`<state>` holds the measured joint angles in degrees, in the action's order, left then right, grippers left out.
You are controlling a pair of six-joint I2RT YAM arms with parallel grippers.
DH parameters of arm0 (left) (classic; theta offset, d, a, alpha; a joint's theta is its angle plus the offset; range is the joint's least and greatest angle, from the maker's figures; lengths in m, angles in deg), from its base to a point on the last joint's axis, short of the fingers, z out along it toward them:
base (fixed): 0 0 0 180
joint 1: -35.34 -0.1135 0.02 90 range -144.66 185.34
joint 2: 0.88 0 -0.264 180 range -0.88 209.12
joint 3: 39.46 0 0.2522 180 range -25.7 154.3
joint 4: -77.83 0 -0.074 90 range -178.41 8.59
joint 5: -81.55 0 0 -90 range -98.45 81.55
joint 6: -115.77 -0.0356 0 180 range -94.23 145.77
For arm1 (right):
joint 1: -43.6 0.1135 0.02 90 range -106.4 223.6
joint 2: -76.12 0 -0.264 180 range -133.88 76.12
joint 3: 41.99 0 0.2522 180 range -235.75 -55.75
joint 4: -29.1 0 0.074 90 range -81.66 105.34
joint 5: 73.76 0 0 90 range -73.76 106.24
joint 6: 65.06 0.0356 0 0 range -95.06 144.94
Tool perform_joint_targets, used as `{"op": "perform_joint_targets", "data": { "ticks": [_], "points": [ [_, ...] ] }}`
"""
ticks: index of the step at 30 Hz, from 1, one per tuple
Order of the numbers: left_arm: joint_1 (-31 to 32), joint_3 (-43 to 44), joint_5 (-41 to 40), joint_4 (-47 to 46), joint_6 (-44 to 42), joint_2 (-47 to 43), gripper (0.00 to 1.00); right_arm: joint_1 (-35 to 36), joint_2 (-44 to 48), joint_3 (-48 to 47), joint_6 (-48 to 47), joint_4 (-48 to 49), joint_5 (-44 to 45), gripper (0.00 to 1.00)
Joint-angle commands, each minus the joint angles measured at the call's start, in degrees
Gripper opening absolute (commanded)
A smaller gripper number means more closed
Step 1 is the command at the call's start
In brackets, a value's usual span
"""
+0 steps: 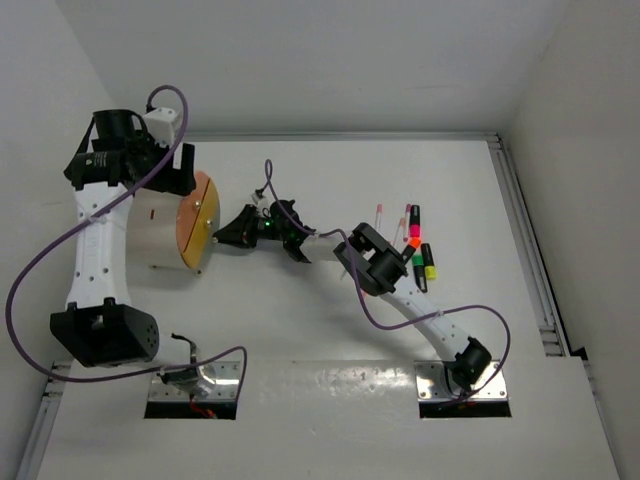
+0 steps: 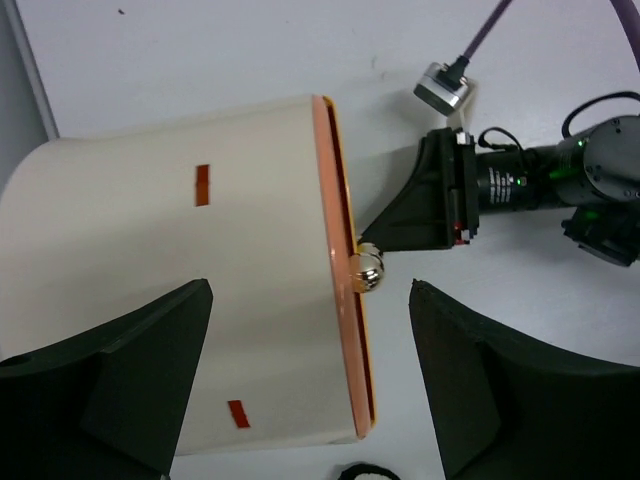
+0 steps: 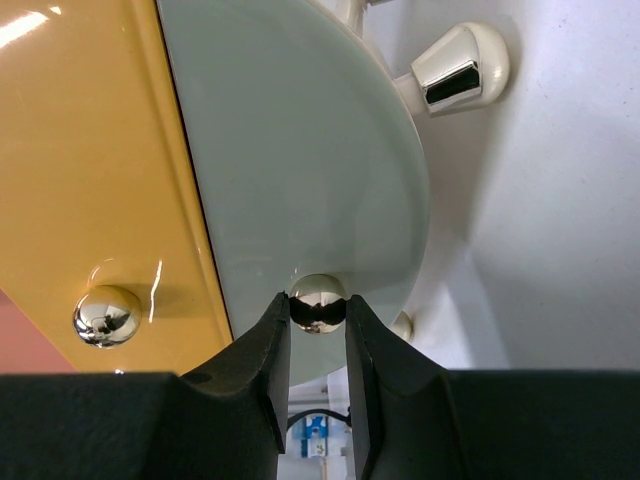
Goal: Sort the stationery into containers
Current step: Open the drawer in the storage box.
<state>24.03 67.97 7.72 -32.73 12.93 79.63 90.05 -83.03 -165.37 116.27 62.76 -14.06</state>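
Right wrist view has the right pincer pinched on the small chrome knob of the greenish bin, beside the yellow bin. To open it well, I would pull slowly and straight out along the knob's stem. The ball is slick and held only at the fingertips, so a sideways tug could slip off. The left pincer hangs spread over the drum, not visibly gripping it. Bracing the drum would likely stop it sliding on the worktop. The stationery lies well apart to the right, not yet picked up.
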Motion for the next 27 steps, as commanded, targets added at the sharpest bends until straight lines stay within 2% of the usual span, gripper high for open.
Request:
{"op": "perform_joint_targets", "data": {
  "ticks": [1, 7, 14, 20, 27],
  "points": [
    [3.0, -0.1, -3.8, 1.5, -0.3, -1.4, 0.87, -0.5, 3.5, -2.3, -1.3, 1.5, -0.5, 0.00],
    [7.8, -1.9, -18.0, 0.6, 2.4, -1.3, 0.86, -0.7, 3.7, -2.3, -1.3, 1.4, -0.5, 0.00],
    [10.7, -4.8, -29.2, -0.2, 2.6, -1.0, 0.85, -1.3, 4.9, 0.0, -1.2, 2.6, -1.0, 0.00],
    [10.7, -6.8, -35.4, -1.1, 3.3, 0.0, 0.83, -2.1, 5.9, 2.2, -0.9, 3.1, -1.4, 0.00],
    [10.7, -7.4, -37.3, -2.2, 3.7, 1.6, 0.82, -2.9, 7.3, 5.6, -0.1, 5.0, -2.7, 0.00]
  ]
}}
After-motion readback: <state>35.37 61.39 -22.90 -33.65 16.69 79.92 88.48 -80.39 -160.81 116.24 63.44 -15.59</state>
